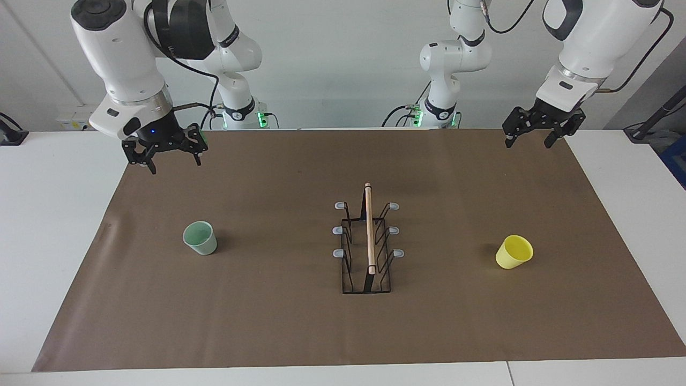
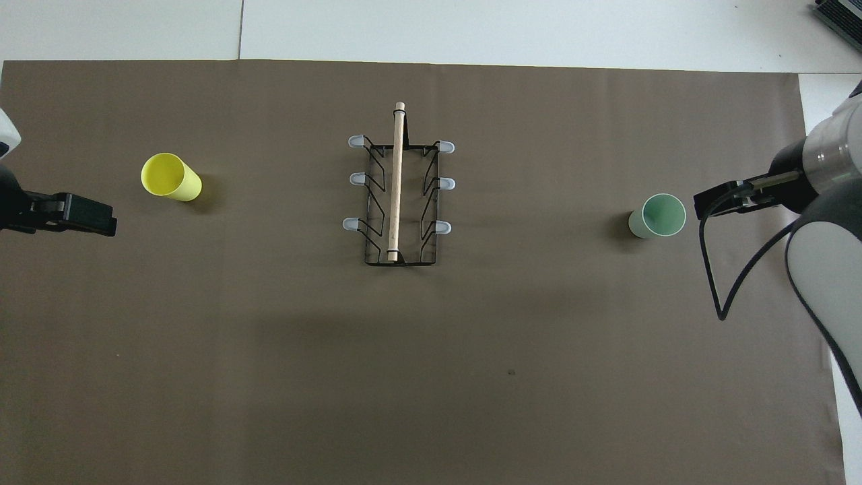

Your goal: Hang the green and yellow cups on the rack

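Nothing has been picked up yet: the small black wire rack (image 1: 367, 246) with its light wooden rod handle and six grey-tipped prongs stands bare in the middle of the brown paper sheet (image 1: 268, 321) that covers the white tabletop (image 1: 53, 241). Toward the right arm's end from the rack, well apart from it, sits the pale mint-green tapered plastic cup (image 1: 200, 238), upright with its mouth up. Toward the left arm's end from the rack, about as far off, the bright yellow tapered plastic cup (image 1: 514, 252) stands upright too, mouth up.

The right gripper (image 1: 170, 155) hangs in the air over the sheet's edge at the green cup's end of the rack, its jaws spread and holding nothing. The left gripper (image 1: 533, 136) hangs over the sheet's edge at the yellow cup's end, its jaws likewise spread and empty.

To my eye this is the opening step, the reach for a cup. Each gripper needs to drop to its own cup, close on the wall, then turn the cup mouth-down over a prong.
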`<state>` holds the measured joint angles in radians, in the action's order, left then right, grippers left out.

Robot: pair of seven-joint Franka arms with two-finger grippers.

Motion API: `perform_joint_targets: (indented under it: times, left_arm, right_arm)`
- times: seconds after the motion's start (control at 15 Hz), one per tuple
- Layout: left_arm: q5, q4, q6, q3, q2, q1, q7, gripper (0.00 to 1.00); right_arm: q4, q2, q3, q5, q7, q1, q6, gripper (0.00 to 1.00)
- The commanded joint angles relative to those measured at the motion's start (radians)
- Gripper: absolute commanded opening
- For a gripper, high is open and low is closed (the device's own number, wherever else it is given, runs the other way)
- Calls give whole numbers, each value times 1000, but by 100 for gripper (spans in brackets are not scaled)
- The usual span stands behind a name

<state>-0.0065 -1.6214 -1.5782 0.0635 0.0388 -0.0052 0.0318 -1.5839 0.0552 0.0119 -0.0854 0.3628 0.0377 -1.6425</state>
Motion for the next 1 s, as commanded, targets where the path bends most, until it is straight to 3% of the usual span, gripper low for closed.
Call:
perform_joint_targets:
  times: [0.0, 0.4, 0.53, 0.74, 0.94]
  left_arm:
    - [8, -14, -13, -1, 7, 2, -6, 100]
    - [8, -15, -13, -1, 7, 2, -6, 100]
    - [8, -15, -13, 1, 7, 2, -6, 100]
    - [8, -14, -23, -1, 7, 7, -9, 100]
    - [10, -20, -98, -2, 1, 8, -38, 100]
  right_arm:
    - [8, 6, 3, -49, 229, -18, 4, 100]
    - [-64, -28, 5, -236, 586, -2, -8, 100]
    - [-93, -28, 8, -296, 701, 1, -61, 100]
    - [-189, -31, 14, -461, 732, 72, -143, 100]
    - [-200, 38, 14, -562, 736, 142, -151, 100]
